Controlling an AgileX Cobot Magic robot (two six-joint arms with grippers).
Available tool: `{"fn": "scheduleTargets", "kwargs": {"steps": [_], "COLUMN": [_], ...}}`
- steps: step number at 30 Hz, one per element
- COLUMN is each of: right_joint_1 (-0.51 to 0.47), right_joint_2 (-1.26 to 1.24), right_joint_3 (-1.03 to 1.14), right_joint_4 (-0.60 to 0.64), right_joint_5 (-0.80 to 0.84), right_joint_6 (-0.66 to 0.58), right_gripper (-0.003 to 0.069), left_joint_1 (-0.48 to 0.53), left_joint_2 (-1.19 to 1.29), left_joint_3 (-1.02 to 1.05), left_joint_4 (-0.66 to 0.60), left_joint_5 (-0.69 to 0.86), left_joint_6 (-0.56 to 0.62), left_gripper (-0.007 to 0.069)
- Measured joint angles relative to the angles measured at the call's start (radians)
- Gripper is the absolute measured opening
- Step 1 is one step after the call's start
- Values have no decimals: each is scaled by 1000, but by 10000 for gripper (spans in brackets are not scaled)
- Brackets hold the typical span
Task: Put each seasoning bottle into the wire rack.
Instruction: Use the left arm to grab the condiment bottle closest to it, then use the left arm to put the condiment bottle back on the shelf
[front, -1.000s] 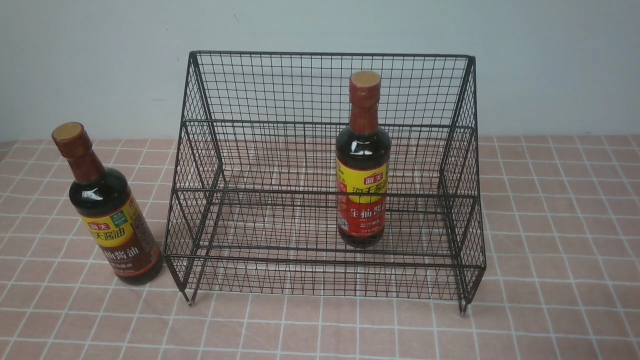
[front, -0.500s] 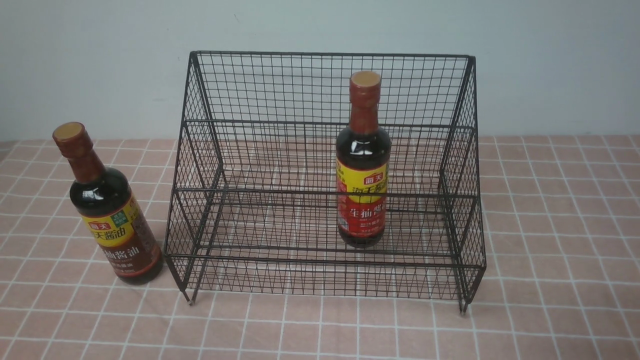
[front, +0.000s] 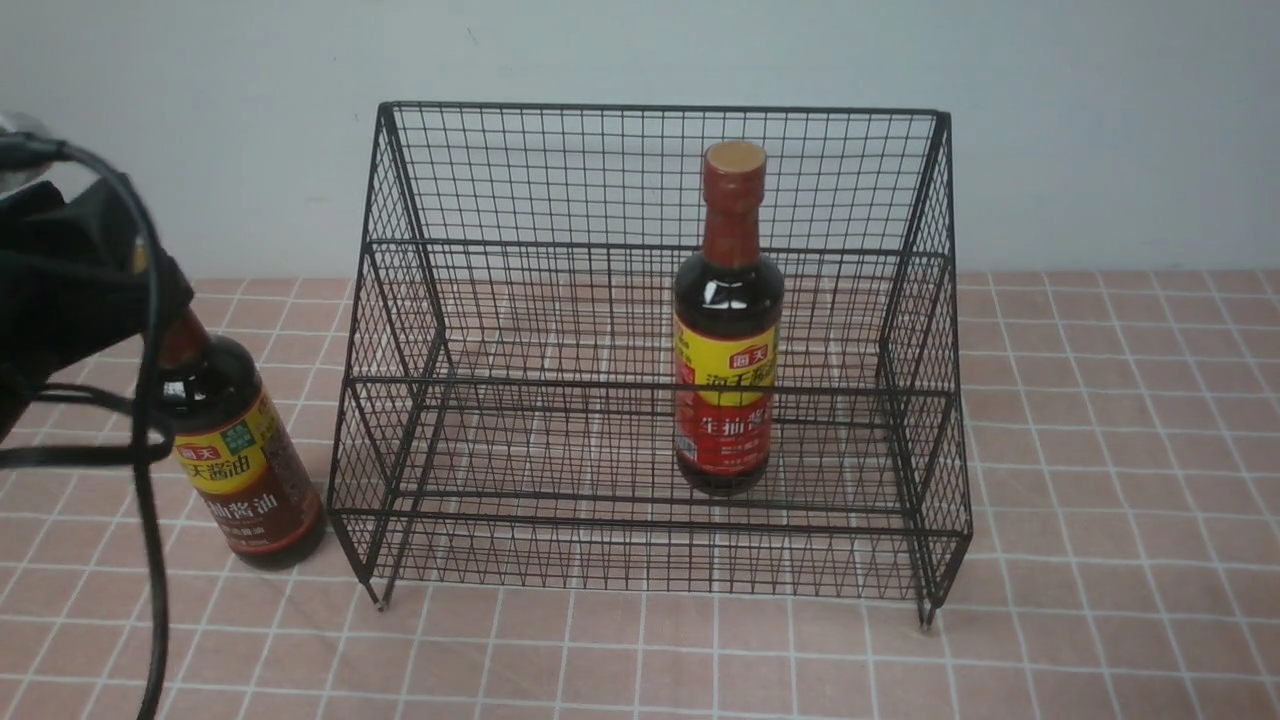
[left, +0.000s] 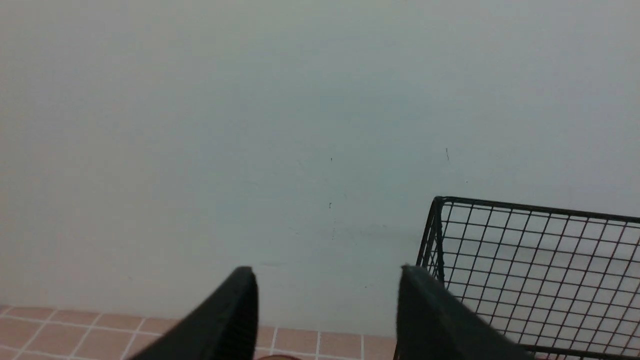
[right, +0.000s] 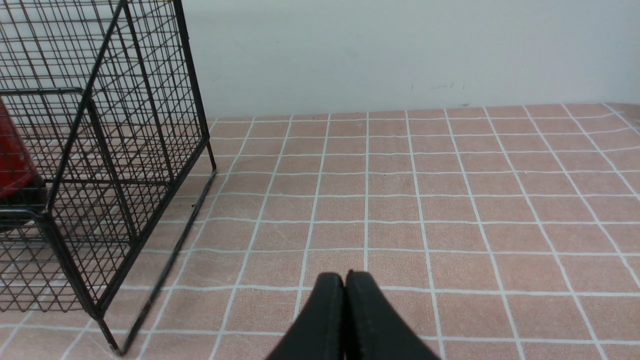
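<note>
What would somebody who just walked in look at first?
Probably the big black wire-mesh rack in the middle, with a dark soy-sauce bottle with a red label standing inside it. Next, the dark soy-sauce bottle with a brown label on the pink checked cloth, left of the rack. The blurry black left arm covers part of its top.

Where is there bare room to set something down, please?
On the cloth, there is room right of the wire rack, and a strip in front of it. Inside, mesh floor shows left of the red-labelled bottle. It is crowded at left, where the left arm overlaps the brown-labelled bottle beside the rack.
</note>
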Motion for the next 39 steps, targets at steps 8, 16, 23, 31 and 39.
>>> {"fn": "scheduleTargets", "kwargs": {"steps": [8,16,23,31,39], "right_joint_1": [0,0,0,0,0], "right_joint_2": [0,0,0,0,0], "right_joint_3": [0,0,0,0,0], "right_joint_4": [0,0,0,0,0], "right_joint_5": [0,0,0,0,0], "right_joint_6": [0,0,0,0,0], "right_gripper": [-13,-13,-13,-13,-13], "left_joint_1": [0,0,0,1,0], "left_joint_2": [145,271,311,177,-27], "left_joint_3": [-16,-17,-17,-72,-311], "left_joint_4": [0,-31,-26,152,265], "left_joint_5": [-32,-71,-76,88,157], "left_joint_6": [-2,0,14,-3,-21], "left_gripper": [604,575,250,255,255]}}
